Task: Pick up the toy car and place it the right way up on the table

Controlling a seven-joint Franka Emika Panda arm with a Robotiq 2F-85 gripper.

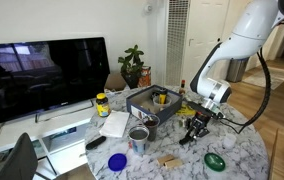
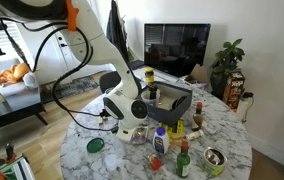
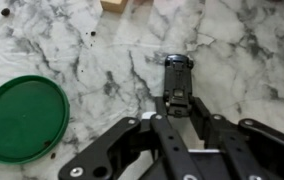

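toy car [image 3: 177, 78]: 1 | green lid [image 3: 22, 118]: 1 | blue lid [image 1: 117, 160]: 1 | TV [image 1: 42, 75]: 1 | plant [image 1: 132, 62]: 1

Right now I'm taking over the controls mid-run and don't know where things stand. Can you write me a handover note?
Gripper: low over the table, its fingers either side of the toy car's near end. They clamp it.
Toy car: small and dark, on or just above the marble, apart from the green lid.
Done: the gripper is at the car.
Left: check which way up the car is (too blurred to tell), set it wheels-down on the table, then release.
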